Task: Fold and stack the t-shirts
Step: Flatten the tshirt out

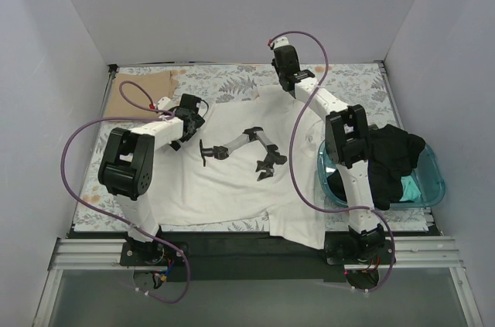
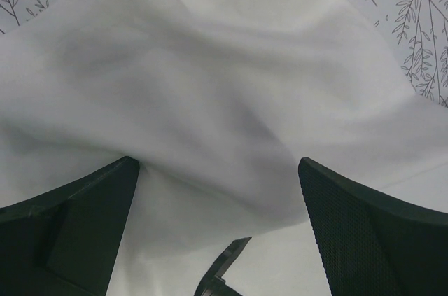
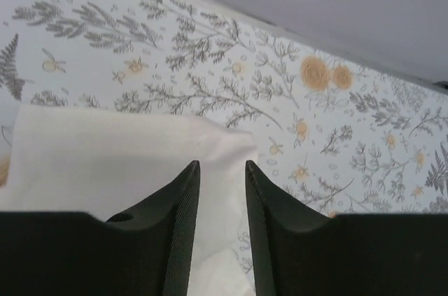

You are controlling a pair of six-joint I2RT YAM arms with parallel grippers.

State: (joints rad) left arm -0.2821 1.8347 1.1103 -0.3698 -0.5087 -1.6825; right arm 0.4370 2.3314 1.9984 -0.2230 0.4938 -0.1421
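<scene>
While the white t-shirt (image 1: 232, 188) lies spread over the middle of the bench (image 1: 224, 80), both arms sit along its far edge. In the top view the left arm's fingers (image 2: 70, 233) are at the shirt's upper-left shoulder, and the right arm's fingers (image 3: 175, 240) are at the corner near the upper centre. The left pair stands wide apart, with a raised fold of cloth running across the frame just beyond the tips. The right pair is nearly together over the cloth corner, which spreads to the left of them; I cannot tell whether it is pinched. Judging from this, the fold would carry that far edge toward the bottom of the frame. Each arm is nearer its own end.
</scene>
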